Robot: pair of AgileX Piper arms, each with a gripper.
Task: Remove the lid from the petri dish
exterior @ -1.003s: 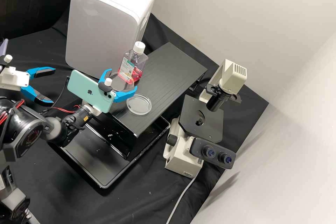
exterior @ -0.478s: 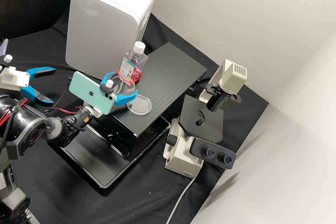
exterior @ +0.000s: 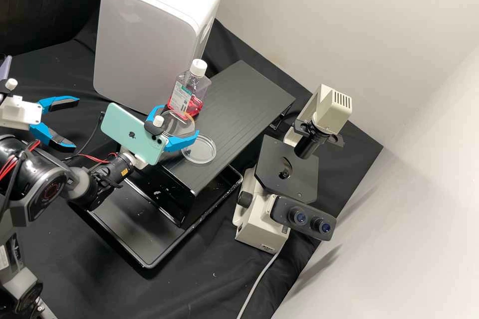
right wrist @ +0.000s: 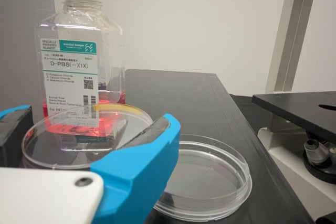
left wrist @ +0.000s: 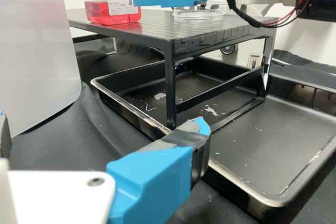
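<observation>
Black-draped bench [exterior: 209, 279] under plain white walls at back and rt. Mid-bench, a black raised platform [exterior: 249, 94] over a black tray [exterior: 144, 244]. White box-shaped unit [exterior: 149, 30] close behind its L end, microscope [exterior: 289, 184] just off its rt end.

On the platform: bottle [exterior: 188, 90] of red liquid, upright, toward the back-L edge. Open petri dish [exterior: 199, 150] flat nr the front edge, w/ bare ribbed top stretching away to the rt of it.

Above the platform's L-front corner, R gripper [exterior: 173, 124], fingers pinched on the rim of the clear lid [exterior: 180, 120]. Lid tilted, off and clear of the dish, set between dish and bottle. In the R wrist view, overlaps the bottle's lower part; touching or just in front, hard to say.

Well off to the L, over bare cloth and apart from platform and tray, L gripper [exterior: 74, 122], fingers spread wide, nothing between them. Open cloth along the near side of the tray and round the microscope's foot.
</observation>
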